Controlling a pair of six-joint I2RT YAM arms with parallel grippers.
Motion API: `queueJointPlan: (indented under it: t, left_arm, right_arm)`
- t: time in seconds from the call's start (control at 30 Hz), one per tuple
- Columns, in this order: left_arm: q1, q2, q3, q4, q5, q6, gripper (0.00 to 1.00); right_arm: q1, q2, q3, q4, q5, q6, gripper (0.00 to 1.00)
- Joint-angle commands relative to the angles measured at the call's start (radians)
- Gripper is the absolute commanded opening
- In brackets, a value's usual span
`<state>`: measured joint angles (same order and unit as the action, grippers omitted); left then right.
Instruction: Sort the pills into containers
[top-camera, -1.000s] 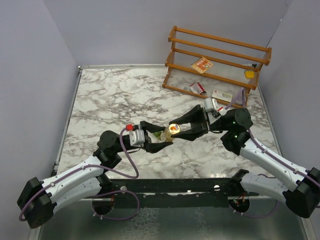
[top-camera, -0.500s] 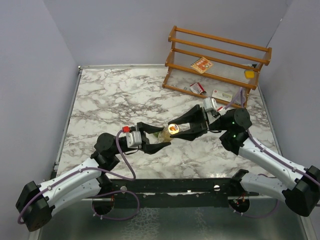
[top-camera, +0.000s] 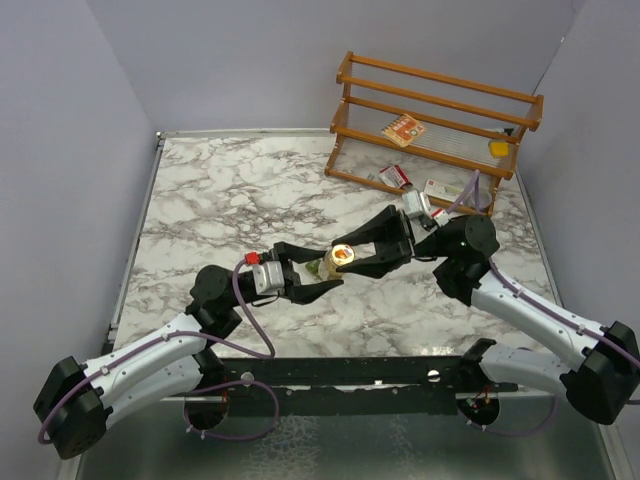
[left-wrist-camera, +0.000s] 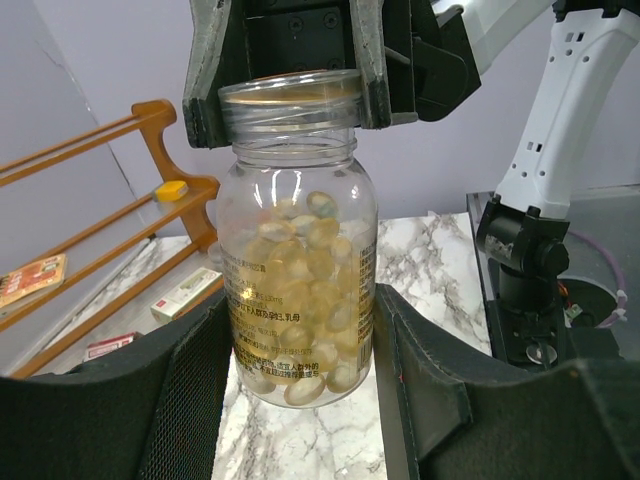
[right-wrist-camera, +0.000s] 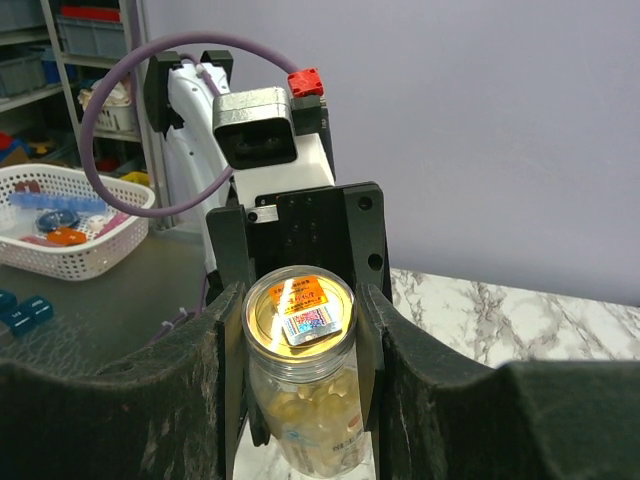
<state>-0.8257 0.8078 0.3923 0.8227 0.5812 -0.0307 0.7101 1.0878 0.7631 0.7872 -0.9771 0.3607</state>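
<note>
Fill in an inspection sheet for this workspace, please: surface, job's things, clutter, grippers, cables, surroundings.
Surface: marble table, white with grey veins.
Job's things: clear bottle held between both grippers, lid on, pills inside; pill box not seen.
Clutter: wooden rack at the back right, with red-and-white cartons and a yellow block.
Grippers: left gripper shut on the bottle's body; right gripper shut on the lid.
Cables: purple cable loops loose behind the left gripper.
Surroundings: plain walls; white basket beyond the table.
</note>
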Motion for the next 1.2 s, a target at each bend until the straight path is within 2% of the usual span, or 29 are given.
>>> queueJointPlan:
  t: [0.0, 0.43, 1.17]
  left_arm:
    - [-0.006, -0.026, 0.053, 0.133, 0.028, 0.028, 0.00]
    - [-0.007, -0.050, 0.073, 0.087, -0.020, 0.053, 0.00]
    - [-0.007, 0.000, 0.112, 0.070, -0.128, 0.083, 0.00]
  right_arm:
    - [0.009, 0.008, 0.029, -0.090, 0.025, -0.045, 0.01]
    - [0.011, -0.026, 0.061, -0.273, 0.126, -0.151, 0.01]
    - [0.015, -0.009, 0.064, -0.333, 0.290, -0.217, 0.01]
